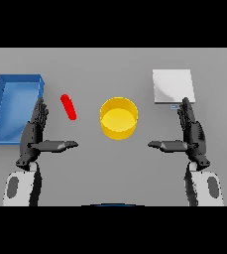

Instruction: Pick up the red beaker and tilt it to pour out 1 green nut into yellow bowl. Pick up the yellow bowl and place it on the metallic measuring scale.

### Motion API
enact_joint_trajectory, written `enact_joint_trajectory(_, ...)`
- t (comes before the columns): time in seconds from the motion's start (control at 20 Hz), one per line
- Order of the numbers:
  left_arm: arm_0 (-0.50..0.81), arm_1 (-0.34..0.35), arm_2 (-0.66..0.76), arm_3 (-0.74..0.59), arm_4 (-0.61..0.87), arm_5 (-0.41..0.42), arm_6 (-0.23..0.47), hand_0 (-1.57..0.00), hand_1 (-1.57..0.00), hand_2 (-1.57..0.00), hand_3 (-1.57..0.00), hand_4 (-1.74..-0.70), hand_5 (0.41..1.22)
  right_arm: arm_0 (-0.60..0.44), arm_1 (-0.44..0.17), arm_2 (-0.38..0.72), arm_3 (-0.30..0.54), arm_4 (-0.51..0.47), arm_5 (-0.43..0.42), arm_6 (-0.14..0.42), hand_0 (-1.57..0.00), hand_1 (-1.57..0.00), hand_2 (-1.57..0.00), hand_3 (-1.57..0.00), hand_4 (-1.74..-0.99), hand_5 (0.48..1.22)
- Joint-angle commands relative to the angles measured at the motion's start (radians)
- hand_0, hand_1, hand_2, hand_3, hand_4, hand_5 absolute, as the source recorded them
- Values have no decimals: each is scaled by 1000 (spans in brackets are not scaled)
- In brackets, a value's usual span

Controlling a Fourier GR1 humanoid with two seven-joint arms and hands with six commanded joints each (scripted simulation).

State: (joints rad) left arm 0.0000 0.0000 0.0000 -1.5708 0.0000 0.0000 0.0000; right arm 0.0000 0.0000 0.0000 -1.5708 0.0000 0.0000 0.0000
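The red beaker (68, 106) shows as a small slanted red shape on the table, left of centre. To its right stands the yellow bowl (118, 117), round, with nothing visible inside. The metallic measuring scale (172, 86) is a pale square plate at the back right. My left hand (34, 133) rests at the lower left with fingers straight and thumb pointing inward, just left of and below the beaker, apart from it. My right hand (193, 133) mirrors it at the lower right, fingers straight, fingertips near the scale's front edge. No green nut is visible.
A blue rectangular bin (1, 96) lies at the far left, its right wall close to my left hand's fingertips.
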Motion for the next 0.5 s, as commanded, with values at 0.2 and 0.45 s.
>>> enact_joint_trajectory(0.2, 16, -2, -6, -12, -2, -1, -5, 1, 1, 1, 1, -1204, 652, -2, 17, 15, 0, 15, -13, 2, 1, 1, 1, 1, -1245, 681)
enact_joint_trajectory(0.45, 120, 63, -91, -145, -111, -18, 7, 1, 1, 1, 1, -1218, 654, 91, -46, 134, -107, 268, -76, -87, 1, 1, 1, 1, -1235, 679)
